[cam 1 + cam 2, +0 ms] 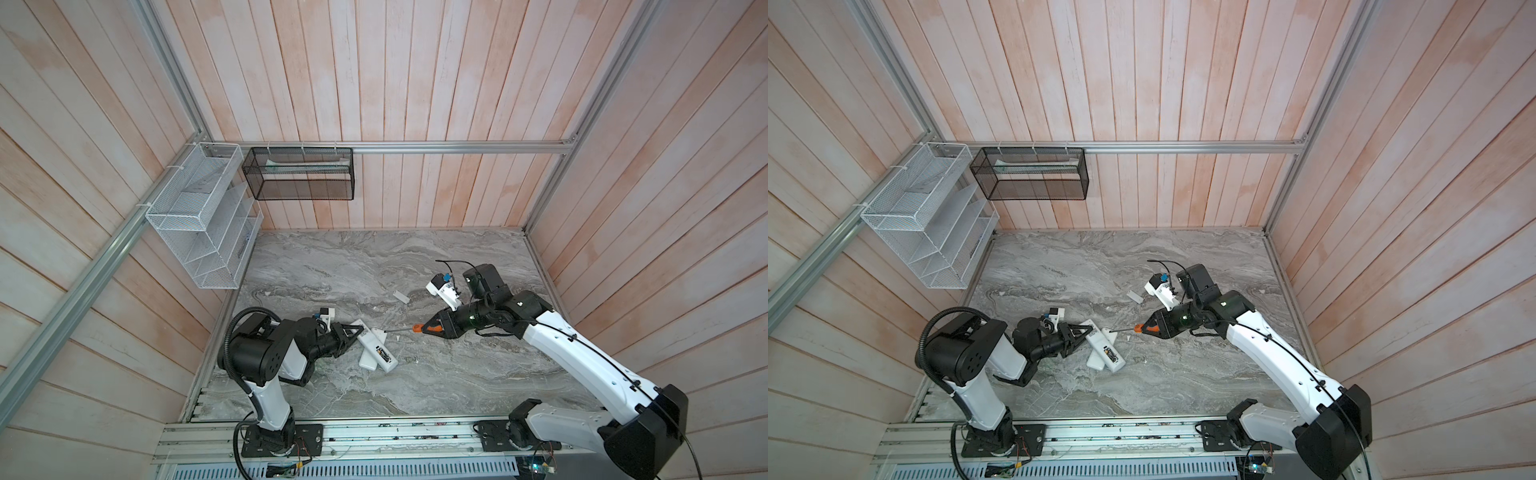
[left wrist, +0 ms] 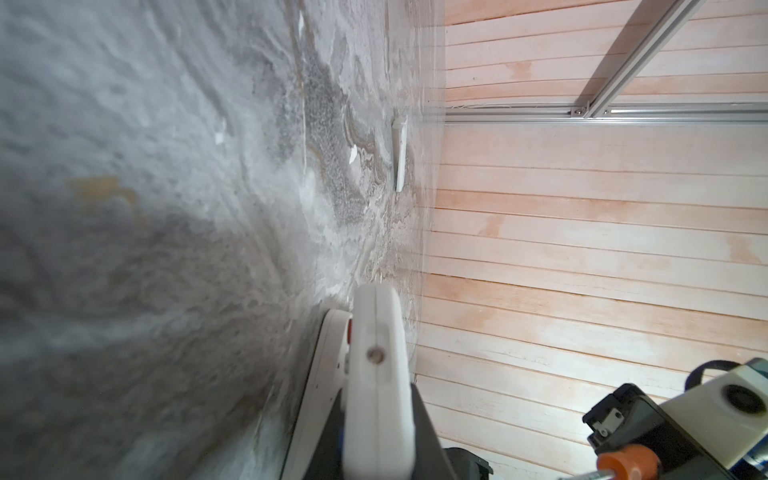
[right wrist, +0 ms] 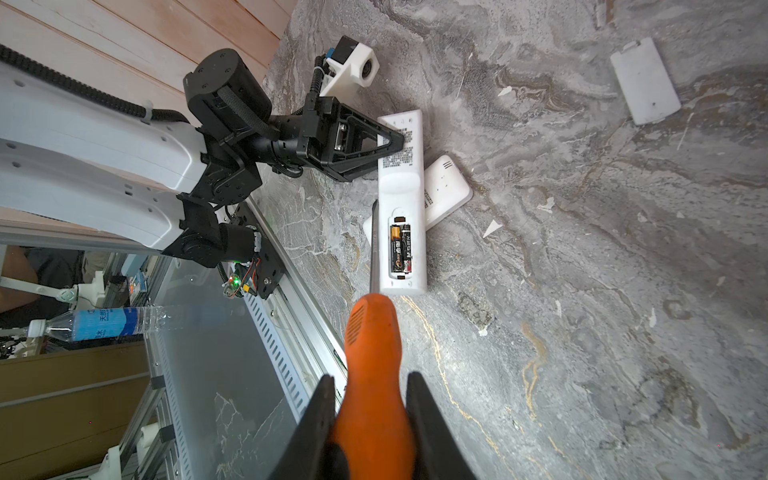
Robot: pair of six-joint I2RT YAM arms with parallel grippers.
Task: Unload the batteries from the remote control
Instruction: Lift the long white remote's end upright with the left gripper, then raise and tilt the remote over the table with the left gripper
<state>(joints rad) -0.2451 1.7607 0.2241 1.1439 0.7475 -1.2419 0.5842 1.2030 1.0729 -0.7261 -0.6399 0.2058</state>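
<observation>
Two white remotes lie crossed on the marble table. The upper remote control (image 3: 401, 187) (image 1: 374, 345) (image 1: 1104, 347) lies back up, its compartment open, with two dark batteries (image 3: 400, 248) (image 1: 384, 353) side by side inside. My left gripper (image 3: 395, 141) (image 1: 360, 330) (image 1: 1090, 330) (image 2: 378, 415) is shut on that remote's far end. My right gripper (image 3: 370, 390) (image 1: 428, 328) (image 1: 1148, 328) is shut on an orange-handled screwdriver (image 3: 374, 340) (image 1: 417, 328). Its shaft points toward the remotes from the right, above the table.
The second remote (image 3: 446, 187) lies under the first. A loose white cover (image 3: 644, 81) (image 1: 401, 296) (image 2: 400, 153) rests farther back. Small white chips dot the table. A white wire rack (image 1: 199, 224) and a black mesh basket (image 1: 299, 174) hang on the walls.
</observation>
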